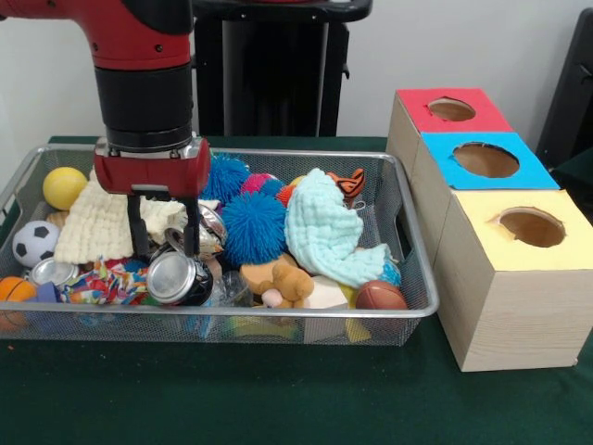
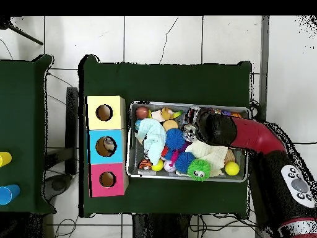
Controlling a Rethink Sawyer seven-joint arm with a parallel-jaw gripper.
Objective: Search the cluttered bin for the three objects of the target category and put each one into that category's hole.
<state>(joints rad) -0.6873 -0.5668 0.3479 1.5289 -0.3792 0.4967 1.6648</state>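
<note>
1. In the bin (image 1: 408, 209), over its left half in the front view, the gripper (image 1: 165, 243) hung low in the clutter, its two black fingers (image 1: 138, 232) pointing straight down.
2. The fingers stood fully open with nothing gripped between them; a silver can (image 1: 176, 276) lay just in front of and below the tips, and a second can (image 1: 51, 272) sat further left.
3. One crinkly clear plastic piece (image 1: 227, 289) appeared to lie just right of the near can, low against the front mesh. I could not pick out the other two pieces; they were probably buried under cloth and toys.
4. From overhead that spot was in view, left of the arm, but the plastic could not be confirmed there.
5. The step in hand looked like the search and first grasp. To do it well, the gripper would need to shift towards the plastic, clear of the can, and come down with one finger on each side of a raised fold.
6. The plastic would likely crumple and slip, so a firm, centred close seemed wise. The can might roll or get caught instead.
7. The boxes (image 1: 500, 269) stood beside the bin, holes (image 1: 531, 225) facing up; which one suits plastic could not be told.
</note>
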